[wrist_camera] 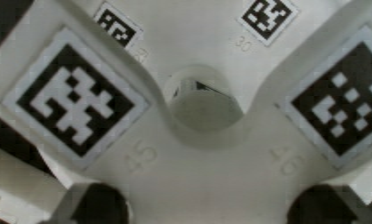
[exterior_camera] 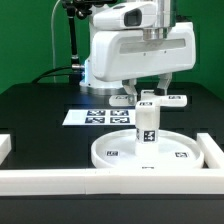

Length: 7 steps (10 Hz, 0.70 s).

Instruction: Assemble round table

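The round disc lies on the table with the short cylinder leg standing upright at its middle. The cross-shaped base sits on top of the leg. My gripper comes straight down onto the base, one finger on each side of its middle. In the wrist view the base fills the picture, with a notch between two tagged arms. The dark fingertips press against its white middle between them. My gripper is shut on the base.
The marker board lies behind the disc toward the exterior view's left. Long white border rails run along the front and the right. A rail end sits at the left edge.
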{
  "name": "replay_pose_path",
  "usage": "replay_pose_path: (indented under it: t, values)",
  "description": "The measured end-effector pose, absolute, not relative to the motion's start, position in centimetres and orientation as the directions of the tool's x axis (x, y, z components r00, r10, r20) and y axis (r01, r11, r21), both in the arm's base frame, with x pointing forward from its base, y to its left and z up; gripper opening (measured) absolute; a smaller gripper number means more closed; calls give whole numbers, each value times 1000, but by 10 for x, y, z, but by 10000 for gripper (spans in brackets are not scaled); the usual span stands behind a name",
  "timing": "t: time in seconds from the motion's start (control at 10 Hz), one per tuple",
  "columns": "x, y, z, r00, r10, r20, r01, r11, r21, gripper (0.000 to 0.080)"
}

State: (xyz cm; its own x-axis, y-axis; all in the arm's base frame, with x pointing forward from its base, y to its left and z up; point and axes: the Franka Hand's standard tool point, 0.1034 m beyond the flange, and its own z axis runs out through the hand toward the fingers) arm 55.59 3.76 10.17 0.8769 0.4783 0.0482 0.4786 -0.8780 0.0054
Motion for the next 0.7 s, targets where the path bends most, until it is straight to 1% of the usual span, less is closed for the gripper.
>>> replay_pose_path:
  t: [0.3,0.4,0.6,0.7]
  values:
    - [556,38,102,968,244,53,245,-970,-11,445]
    - [556,37,102,993,92,70,95,-995,-34,445]
    - [556,36,102,990,-119,72,-115,-992,-58,445]
    - [556,36,101,966,-249,63,-245,-967,-72,445]
